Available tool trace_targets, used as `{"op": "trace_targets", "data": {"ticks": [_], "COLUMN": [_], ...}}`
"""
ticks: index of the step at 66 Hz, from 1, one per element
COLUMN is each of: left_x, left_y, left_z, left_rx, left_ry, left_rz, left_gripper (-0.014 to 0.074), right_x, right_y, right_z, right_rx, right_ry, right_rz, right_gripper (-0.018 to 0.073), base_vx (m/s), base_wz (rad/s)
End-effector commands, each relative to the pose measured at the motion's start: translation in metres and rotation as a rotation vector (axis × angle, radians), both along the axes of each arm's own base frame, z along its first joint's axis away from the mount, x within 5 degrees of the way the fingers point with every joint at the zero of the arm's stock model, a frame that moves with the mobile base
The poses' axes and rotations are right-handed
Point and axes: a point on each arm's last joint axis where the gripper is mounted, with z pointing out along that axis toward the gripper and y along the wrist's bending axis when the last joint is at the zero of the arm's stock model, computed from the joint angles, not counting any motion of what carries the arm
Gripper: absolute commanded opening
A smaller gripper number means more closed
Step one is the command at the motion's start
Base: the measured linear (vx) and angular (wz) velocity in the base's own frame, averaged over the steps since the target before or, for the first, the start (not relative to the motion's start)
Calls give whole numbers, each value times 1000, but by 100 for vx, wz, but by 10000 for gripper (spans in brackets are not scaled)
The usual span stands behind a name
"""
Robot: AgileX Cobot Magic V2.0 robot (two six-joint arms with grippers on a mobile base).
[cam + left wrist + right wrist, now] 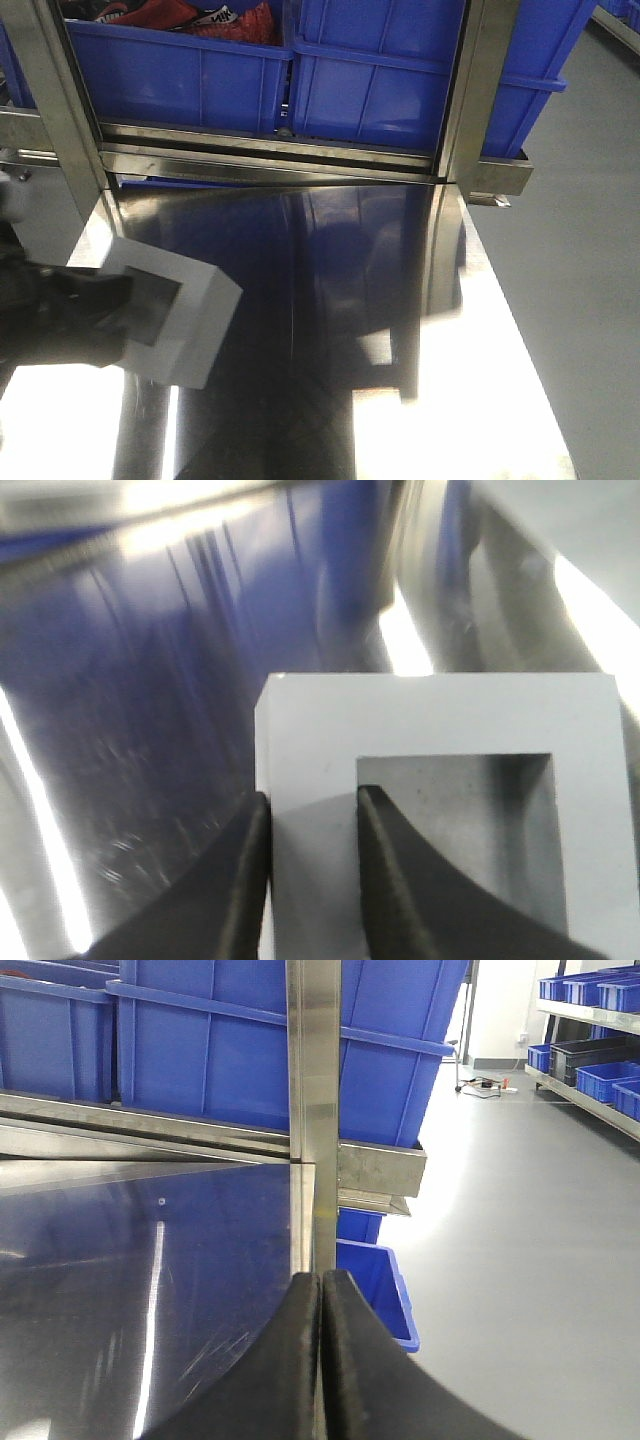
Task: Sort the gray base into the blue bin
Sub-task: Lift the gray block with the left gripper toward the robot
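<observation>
The gray base [185,320] is a light-gray block with a square recess, tilted at the left side of the steel table [330,300]. My left gripper [312,805] is shut on one wall of the gray base [440,720], with one finger outside and one inside the recess. My right gripper [322,1278] is shut and empty over the table's right edge. A blue bin [400,90] stands on the rack behind the table; its inside is hidden.
Another blue bin [180,80] at the back left holds red and black items. Steel rack posts [470,100] stand in front of the bins. A small blue bin [375,1280] sits on the grey floor to the right of the table.
</observation>
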Motion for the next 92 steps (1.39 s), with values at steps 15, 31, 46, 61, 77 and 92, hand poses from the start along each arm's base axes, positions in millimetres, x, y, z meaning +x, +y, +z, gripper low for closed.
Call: {"op": "trace_targets", "data": {"ticks": [15,31,46,61,77,92], "left_x": [-64,-92,-100,-99,-99,-99], "left_y": [38,53,56,55,55,55], "left_z": [19,-10,-21,-21,-21,-22], "left_rx": [-79,-134,-169,-178,-177,-177], "left_ry": [-346,-504,-567,-557,-558,-557], "left_rz": [-6,-18,-25,-23,-23,-23], "left_gripper": [-6,-6,-6,-6,-6,-6], "right_x": [0,0,0,0,0,0], "right_y": [0,0,0,0,0,0], "right_z": [2,2,2,2,2,2], "right_rx": [-11,-11,-11,-11,-11,-11], "right_ry": [-71,-71,-71,-70,-70,-70], "right_rz": [1,1,1,1,1,1], "right_gripper": [-9,-9,-9,-9,-9,-9], "base_vx": [0,0,0,0,0,0], "base_wz": [0,0,0,0,0,0]}}
